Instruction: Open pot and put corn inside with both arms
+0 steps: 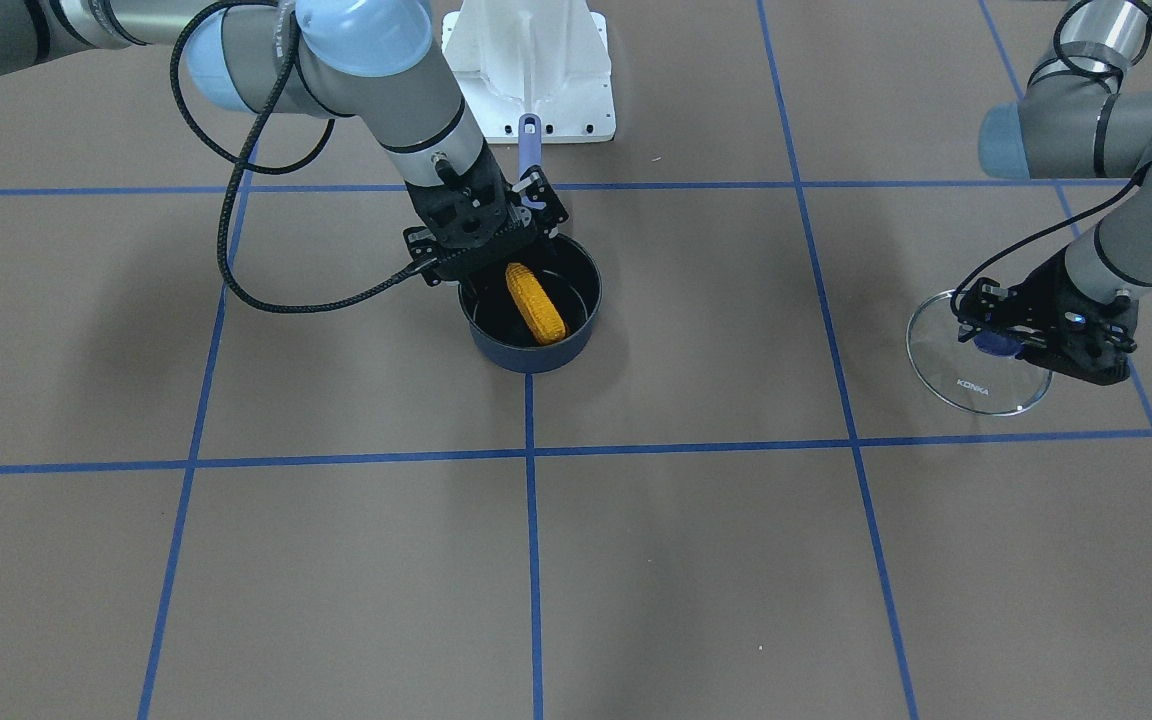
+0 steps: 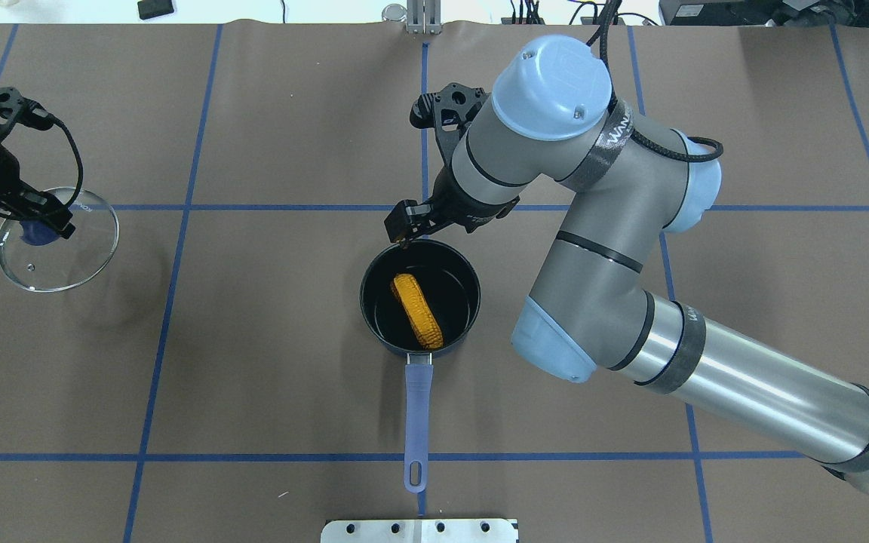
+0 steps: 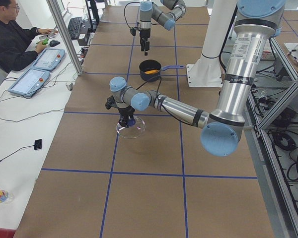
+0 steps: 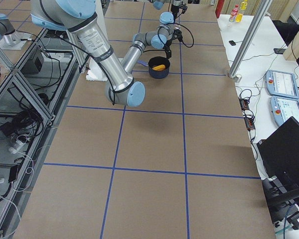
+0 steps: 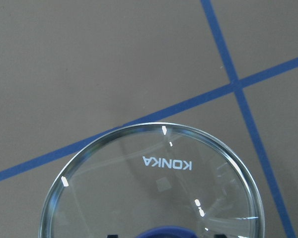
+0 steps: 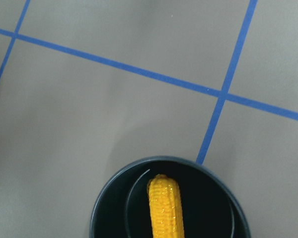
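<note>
The dark navy pot stands open mid-table, its lavender handle pointing toward the robot. The yellow corn lies inside it, and also shows in the overhead view and the right wrist view. My right gripper hovers over the pot's far rim, open and empty. My left gripper is shut on the dark blue knob of the glass lid. It holds the lid level and low over the table at the far left, well away from the pot.
The white robot base plate sits just behind the pot's handle. Blue tape lines grid the brown table. An operator sits at a side desk with tablets, beyond the table's edge.
</note>
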Controlling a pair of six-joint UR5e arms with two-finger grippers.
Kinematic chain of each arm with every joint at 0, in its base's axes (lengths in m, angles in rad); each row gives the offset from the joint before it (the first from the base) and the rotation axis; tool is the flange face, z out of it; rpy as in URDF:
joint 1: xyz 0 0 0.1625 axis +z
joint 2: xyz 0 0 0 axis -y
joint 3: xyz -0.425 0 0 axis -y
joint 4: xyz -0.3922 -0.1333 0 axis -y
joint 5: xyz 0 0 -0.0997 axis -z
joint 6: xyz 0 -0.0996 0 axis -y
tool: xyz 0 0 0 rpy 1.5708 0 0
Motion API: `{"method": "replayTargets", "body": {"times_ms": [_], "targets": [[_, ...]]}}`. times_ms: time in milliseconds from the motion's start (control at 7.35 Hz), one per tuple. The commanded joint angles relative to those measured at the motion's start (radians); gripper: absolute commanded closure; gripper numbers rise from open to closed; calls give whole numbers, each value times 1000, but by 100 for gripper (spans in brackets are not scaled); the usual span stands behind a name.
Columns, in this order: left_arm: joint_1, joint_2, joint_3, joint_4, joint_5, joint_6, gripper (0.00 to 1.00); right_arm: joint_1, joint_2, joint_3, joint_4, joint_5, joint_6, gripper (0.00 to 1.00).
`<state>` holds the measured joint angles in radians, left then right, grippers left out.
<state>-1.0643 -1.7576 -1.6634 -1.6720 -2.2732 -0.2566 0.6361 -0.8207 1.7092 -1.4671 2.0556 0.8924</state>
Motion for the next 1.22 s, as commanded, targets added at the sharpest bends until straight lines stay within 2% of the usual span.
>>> {"method": "replayTargets", "body": {"times_ms": [0, 272, 408, 544, 1088], "targets": [[6, 10, 34, -6, 0, 0, 36, 13, -6, -3, 2, 5, -15, 0], [9, 3, 57, -15, -20, 0, 36, 13, -12, -3, 2, 5, -24, 0], [10, 1, 65, -29, -75, 0, 36, 13, -12, -3, 2, 5, -24, 0], [10, 1, 71, -29, -89, 0, 36, 13, -14, -3, 2, 3, -26, 0], [10, -19, 115, -32, -89, -4, 35, 11, -20, -3, 2, 3, -41, 0]]}}
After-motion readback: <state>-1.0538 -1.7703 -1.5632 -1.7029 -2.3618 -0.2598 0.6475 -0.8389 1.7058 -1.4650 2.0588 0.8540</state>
